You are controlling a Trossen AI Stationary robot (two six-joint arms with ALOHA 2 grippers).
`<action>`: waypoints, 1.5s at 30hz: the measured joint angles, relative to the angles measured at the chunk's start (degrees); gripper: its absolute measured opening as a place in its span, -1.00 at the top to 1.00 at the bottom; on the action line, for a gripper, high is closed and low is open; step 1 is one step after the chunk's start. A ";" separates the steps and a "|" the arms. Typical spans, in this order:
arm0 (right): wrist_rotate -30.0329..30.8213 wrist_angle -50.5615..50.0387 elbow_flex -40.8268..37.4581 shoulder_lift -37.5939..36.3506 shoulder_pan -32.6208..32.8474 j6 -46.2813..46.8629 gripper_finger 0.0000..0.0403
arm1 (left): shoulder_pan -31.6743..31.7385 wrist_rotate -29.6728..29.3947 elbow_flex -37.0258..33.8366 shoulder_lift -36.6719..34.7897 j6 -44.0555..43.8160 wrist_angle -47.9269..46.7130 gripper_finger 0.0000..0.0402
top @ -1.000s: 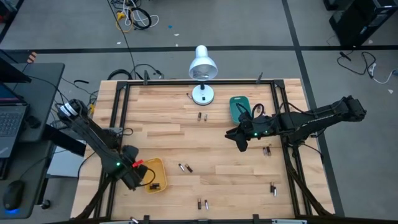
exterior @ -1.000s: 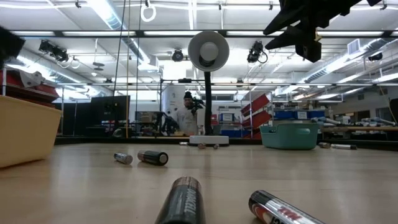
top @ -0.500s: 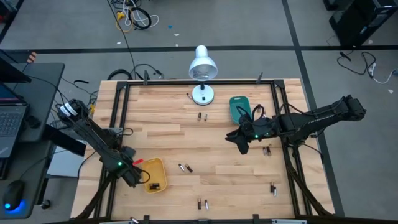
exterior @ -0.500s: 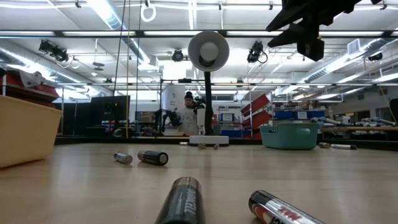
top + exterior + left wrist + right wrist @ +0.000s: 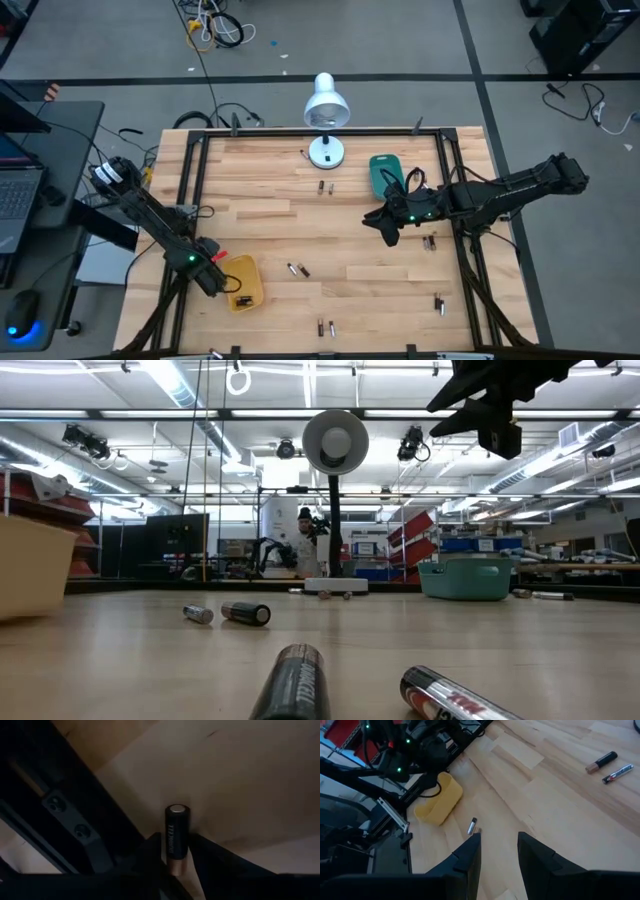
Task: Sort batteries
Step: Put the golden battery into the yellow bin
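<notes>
Wooden bench point(image 5: 270, 205) under a white lamp point(image 5: 325, 105) carries most of the batteries loose: a pair near the middle point(image 5: 296, 269), two at the front edge point(image 5: 325, 327), one by the lamp base point(image 5: 321, 186), others on the right side point(image 5: 429, 241). The left claw point(image 5: 212, 281) sits at the yellow tray point(image 5: 247, 281), part open around a dark and copper battery point(image 5: 177, 838), while the right claw point(image 5: 387, 226) hovers with fingers apart and empty, near the teal tray point(image 5: 385, 172). Judging by this, sorting is at an early stage, with one cell about to be picked up and most of the rest left to collect
</notes>
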 joint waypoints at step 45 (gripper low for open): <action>0.28 -0.30 0.00 0.00 2.42 -0.73 0.43 | -15.96 -7.90 22.40 2.87 11.83 8.17 0.19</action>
